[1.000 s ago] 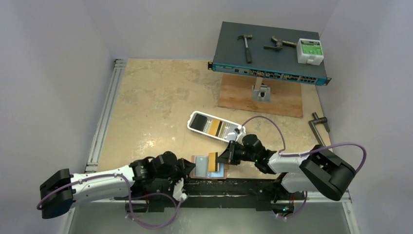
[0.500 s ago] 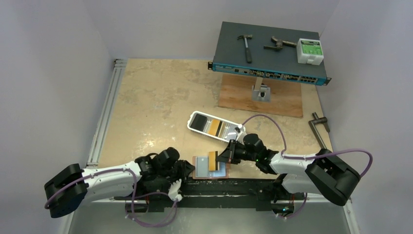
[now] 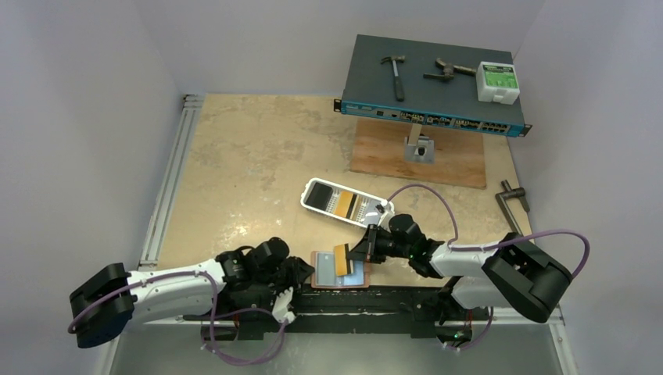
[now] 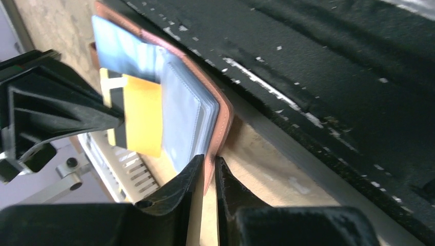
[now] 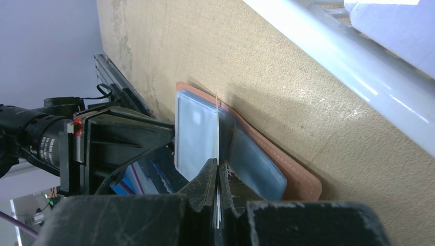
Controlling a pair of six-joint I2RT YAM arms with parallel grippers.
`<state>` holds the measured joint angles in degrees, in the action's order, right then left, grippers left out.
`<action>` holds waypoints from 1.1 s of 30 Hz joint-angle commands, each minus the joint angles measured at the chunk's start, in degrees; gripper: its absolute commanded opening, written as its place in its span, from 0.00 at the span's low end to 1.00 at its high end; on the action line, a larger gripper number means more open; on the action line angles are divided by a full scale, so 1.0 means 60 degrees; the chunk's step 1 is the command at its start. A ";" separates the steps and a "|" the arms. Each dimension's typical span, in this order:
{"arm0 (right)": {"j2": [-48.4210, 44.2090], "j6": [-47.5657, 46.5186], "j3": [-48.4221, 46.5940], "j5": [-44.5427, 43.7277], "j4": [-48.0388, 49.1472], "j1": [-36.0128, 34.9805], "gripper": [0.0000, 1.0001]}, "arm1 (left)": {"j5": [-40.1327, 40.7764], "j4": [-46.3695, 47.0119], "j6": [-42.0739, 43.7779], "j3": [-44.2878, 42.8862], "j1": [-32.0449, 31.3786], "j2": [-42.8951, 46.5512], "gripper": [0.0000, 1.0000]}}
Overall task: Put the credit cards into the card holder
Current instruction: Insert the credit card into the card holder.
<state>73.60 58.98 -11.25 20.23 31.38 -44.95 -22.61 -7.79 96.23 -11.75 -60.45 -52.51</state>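
The reddish-brown card holder [image 3: 344,284] lies open at the table's near edge, its pale blue-grey sleeves facing up. My left gripper [image 3: 303,271] is slightly open at its left leather edge, and the left wrist view shows the fingers [image 4: 192,177] slightly apart around the brown rim [image 4: 223,120]. My right gripper [image 3: 353,256] is shut on an orange-yellow credit card [image 3: 342,262] with a dark stripe. It holds the card on edge over the sleeves [image 5: 195,133], where the card [image 5: 217,128] shows as a thin line. More credit cards, one black [image 3: 319,195] and one orange [image 3: 342,203], lie in the white tray [image 3: 376,209].
A black rail [image 3: 391,298] runs along the near edge just in front of the holder. At the back right, a network switch [image 3: 434,86] with two hammers and a green-and-white box sits over a wooden board [image 3: 461,160]. A metal handle [image 3: 512,199] lies at right, an aluminium rail [image 3: 160,195] at left.
My left arm's elbow has shifted a little while its gripper stays on the holder's edge. The right gripper and the orange-yellow card have barely moved.
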 commanded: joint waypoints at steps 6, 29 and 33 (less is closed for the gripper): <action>-0.0015 -0.0155 -0.0258 -0.0006 0.0299 -0.0023 0.00 | 0.0036 0.0536 -0.0686 0.0153 -0.0078 0.1164 0.14; -0.0613 -0.0263 -0.0299 0.0095 -0.0309 -0.0023 0.00 | -0.0904 -0.0530 0.1473 -0.0711 -0.0062 -0.0432 0.25; -0.0555 -0.0250 -0.0240 0.0125 -0.0198 -0.0027 0.00 | -0.0970 -0.0584 0.1552 -0.0821 -0.0084 -0.0405 0.27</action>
<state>70.85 58.43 -12.03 20.49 29.39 -44.95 -25.04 -10.83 102.78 -14.35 -60.55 -55.02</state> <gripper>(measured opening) 0.004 0.260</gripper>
